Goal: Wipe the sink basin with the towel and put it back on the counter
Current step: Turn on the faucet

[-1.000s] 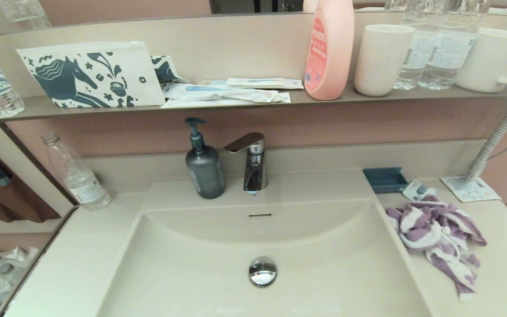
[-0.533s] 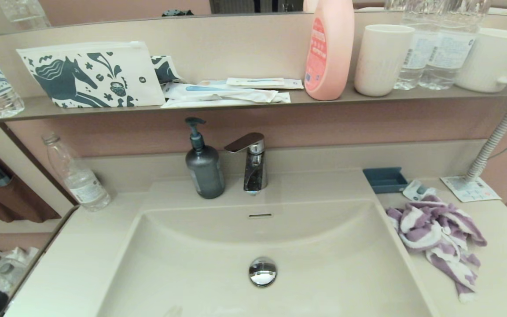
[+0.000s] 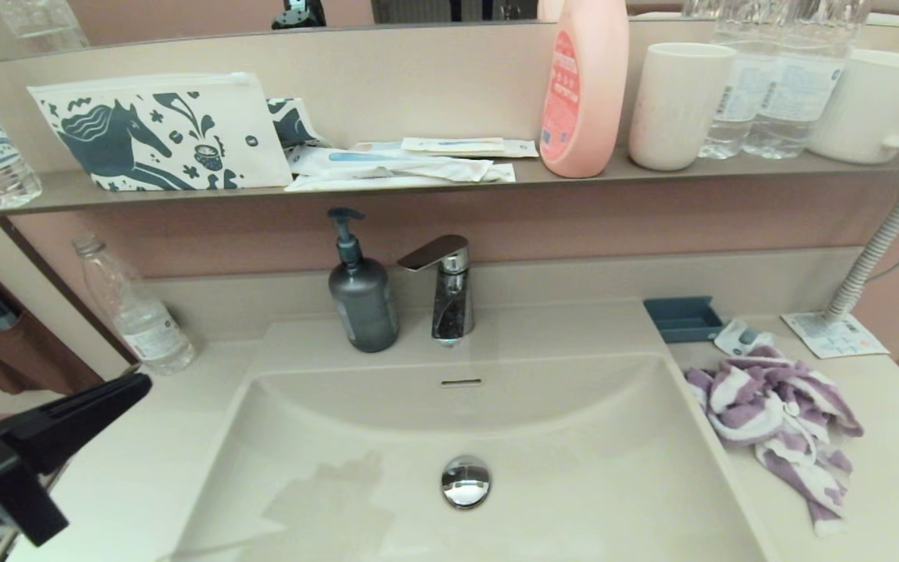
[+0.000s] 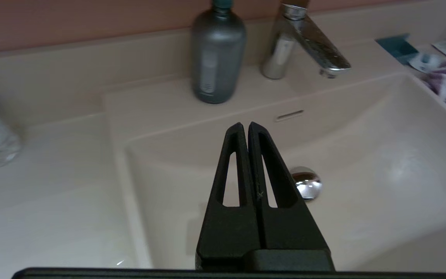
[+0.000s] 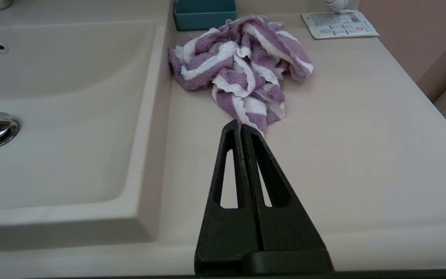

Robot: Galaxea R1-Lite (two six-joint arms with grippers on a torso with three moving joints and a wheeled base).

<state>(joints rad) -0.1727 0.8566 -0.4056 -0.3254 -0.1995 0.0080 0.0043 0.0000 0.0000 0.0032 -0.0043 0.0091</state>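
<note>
Purple-and-white striped towel (image 3: 777,417) lying crumpled on the counter (image 3: 894,484), just right of the sink basin (image 3: 590,437), its near tail trailing toward the counter's near edge. A small blue tray (image 3: 682,318) and a sachet (image 3: 740,339) lie just beyond the towel on its far side. Left gripper (image 3: 141,384) raised above the near left corner of the counter, fingers pressed together and holding nothing; it points toward the basin, where its shadow falls left of the chrome drain plug (image 3: 466,481). Right gripper (image 5: 240,126), seen only in the right wrist view, hovers above the counter just short of the towel's near tail, fingers likewise pressed together and empty. Grey soap dispenser (image 3: 362,293) and chrome faucet (image 3: 447,285) stand on the far rim of the basin, side by side.
</note>
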